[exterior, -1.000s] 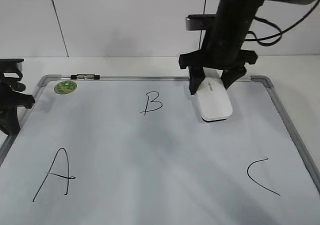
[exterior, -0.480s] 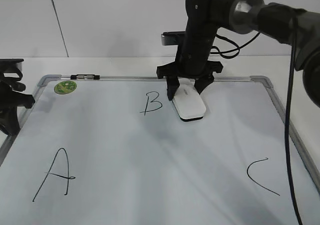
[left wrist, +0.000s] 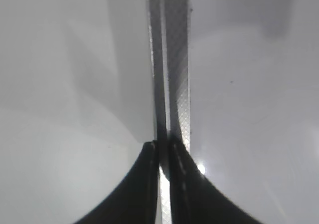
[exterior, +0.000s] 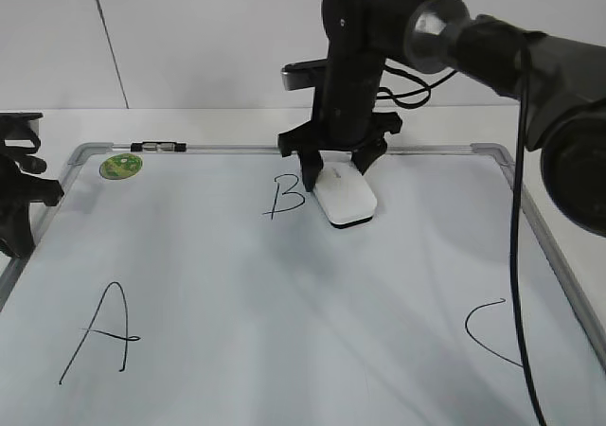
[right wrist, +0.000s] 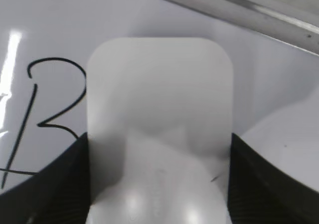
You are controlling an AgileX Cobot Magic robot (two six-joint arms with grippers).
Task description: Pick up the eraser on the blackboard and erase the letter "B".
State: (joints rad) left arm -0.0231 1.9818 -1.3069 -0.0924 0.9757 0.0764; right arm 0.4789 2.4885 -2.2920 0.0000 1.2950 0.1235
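Exterior view, right gripper: upper middle of the frame, jaws clamped on the far end of the eraser; it has travelled leftward across the top of the blackboard over the last second, from the upper right area to just right of centre.
Exterior view, eraser: pad down on the board; its left edge now sits just beside, possibly touching, the right bowls of the letter "B".
Exterior view, letter "B": strokes appear whole; no wiped gap visible yet.
Exterior view, left gripper: at the left edge of the frame by the board's frame, position unchanged.
Exterior view, others: "A" lower left and "C" lower right untouched; green sticker upper left.
Left wrist view, left gripper: dark fingers at bottom centre close on either side of the board's metal edge; whether they pinch it or merely straddle it cannot be told.
Right wrist view, eraser: fills the centre of the frame, held between the dark fingers at lower left and lower right.
Right wrist view, letter "B": left of the frame, right bowls meeting the eraser's left side.
Meaning: approach judged finished; the wipe over the letter is just about to start, needing further leftward travel with pressure kept.
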